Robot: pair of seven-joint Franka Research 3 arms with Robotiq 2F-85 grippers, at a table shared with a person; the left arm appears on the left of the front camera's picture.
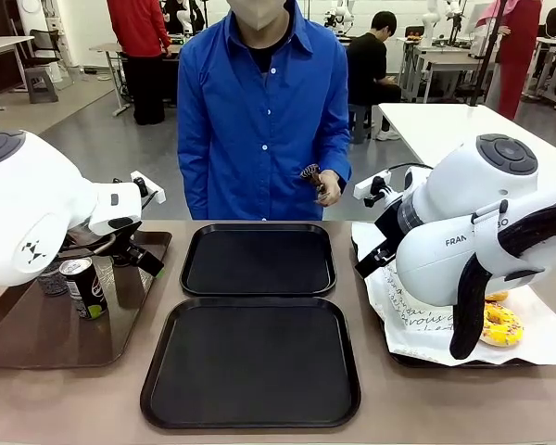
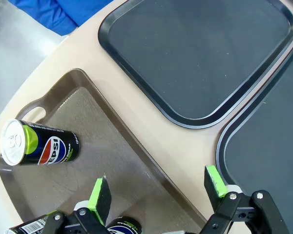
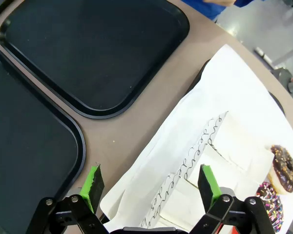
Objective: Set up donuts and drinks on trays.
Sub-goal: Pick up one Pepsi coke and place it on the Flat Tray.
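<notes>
Beyond the far edge of the tan, round-edged surface point(image 1: 74, 399) spreads a smooth, slightly glossy grey floor point(image 1: 93, 153). Just behind the surface's right end stands a white rectangular table point(image 1: 445, 125), with white-topped desks point(image 1: 440, 57) farther back. Far behind its left end are a pale table point(image 1: 2, 44) and a low grey stool point(image 1: 39, 85).

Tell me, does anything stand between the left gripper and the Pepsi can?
Nothing visible does. Only the bare floor of the brown tray lies between the open left gripper and the Pepsi can.
</notes>
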